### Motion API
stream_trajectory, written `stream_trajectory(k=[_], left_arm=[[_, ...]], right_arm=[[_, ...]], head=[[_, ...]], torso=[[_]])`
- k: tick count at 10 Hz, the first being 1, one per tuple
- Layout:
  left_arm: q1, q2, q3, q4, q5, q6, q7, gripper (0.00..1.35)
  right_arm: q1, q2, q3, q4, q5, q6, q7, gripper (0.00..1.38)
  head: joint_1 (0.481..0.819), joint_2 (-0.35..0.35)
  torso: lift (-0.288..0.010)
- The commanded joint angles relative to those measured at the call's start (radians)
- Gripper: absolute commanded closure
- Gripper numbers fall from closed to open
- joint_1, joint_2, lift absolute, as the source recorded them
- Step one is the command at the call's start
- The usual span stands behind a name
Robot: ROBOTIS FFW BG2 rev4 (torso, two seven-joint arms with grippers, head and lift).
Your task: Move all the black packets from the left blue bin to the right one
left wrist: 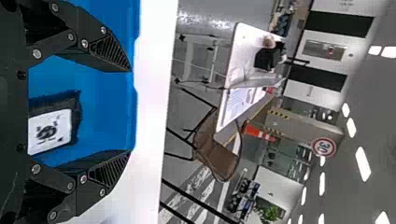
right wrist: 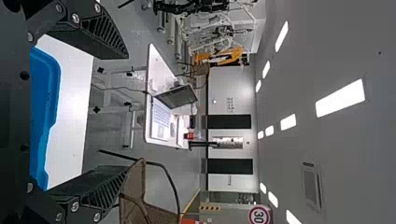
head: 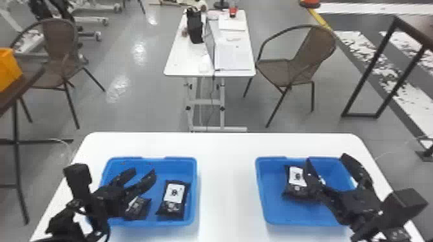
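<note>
My left gripper (head: 139, 178) stands open above the left blue bin (head: 194, 193), nothing between its fingers. Under it lies a black packet (head: 138, 208), partly hidden, and a second black packet (head: 174, 199) with a white label rests at the bin's right side. In the left wrist view the open gripper (left wrist: 130, 111) faces a labelled packet (left wrist: 51, 128) inside the bin (left wrist: 107, 107). Over the right blue bin (head: 270, 212) my right gripper (head: 328, 164) is open, partly covering a labelled black packet (head: 294, 183) there. The right wrist view shows the gripper (right wrist: 126, 112) empty beside the bin's rim (right wrist: 51, 93).
Both bins stand on a white table (head: 228, 180) with a gap between them. Beyond it are a second white table (head: 183, 61) with a laptop, and brown chairs (head: 290, 70).
</note>
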Motion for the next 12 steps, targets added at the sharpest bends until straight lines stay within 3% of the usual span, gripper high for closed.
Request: stream_trajectory(k=[1, 3, 4, 5, 6, 7, 9, 12], left_arm=[[-0.009, 0.001, -0.012, 0.014, -0.001, 0.105, 0.009, 0.46], [-0.039, 0.005, -0.029, 0.014, -0.013, 0.243, 0.030, 0.46], [-0.076, 0.016, -0.038, 0.028, -0.014, 0.377, 0.043, 0.46], [-0.116, 0.039, -0.058, 0.078, -0.013, 0.439, 0.039, 0.46], [-0.148, 0.070, -0.097, 0.134, 0.012, 0.438, 0.041, 0.46], [-0.180, 0.084, -0.116, 0.193, 0.035, 0.427, 0.039, 0.46], [-0.257, 0.100, -0.147, 0.328, 0.055, 0.416, 0.021, 0.46], [-0.355, 0.119, -0.193, 0.543, 0.073, 0.314, -0.030, 0.52]], right_arm=[[0.012, 0.002, 0.003, -0.013, -0.013, 0.010, -0.005, 0.19], [0.006, 0.002, 0.010, -0.005, -0.027, 0.013, -0.005, 0.19], [0.005, 0.002, 0.013, 0.002, -0.042, 0.013, -0.005, 0.19], [0.000, 0.002, 0.014, 0.007, -0.045, 0.013, -0.005, 0.19], [-0.005, 0.002, 0.014, 0.012, -0.053, 0.016, -0.003, 0.19], [-0.009, 0.002, 0.016, 0.018, -0.057, 0.018, -0.003, 0.19], [-0.015, 0.002, 0.017, 0.028, -0.073, 0.019, -0.003, 0.19], [-0.025, 0.002, 0.022, 0.042, -0.086, 0.021, -0.003, 0.19]], head=[[0.695, -0.014], [0.695, -0.026], [0.695, -0.031], [0.695, -0.034], [0.695, -0.039], [0.695, -0.045], [0.695, -0.053], [0.695, -0.069]], torso=[[0.000], [0.000], [0.000], [0.000], [0.000], [0.000], [0.000], [0.000]])
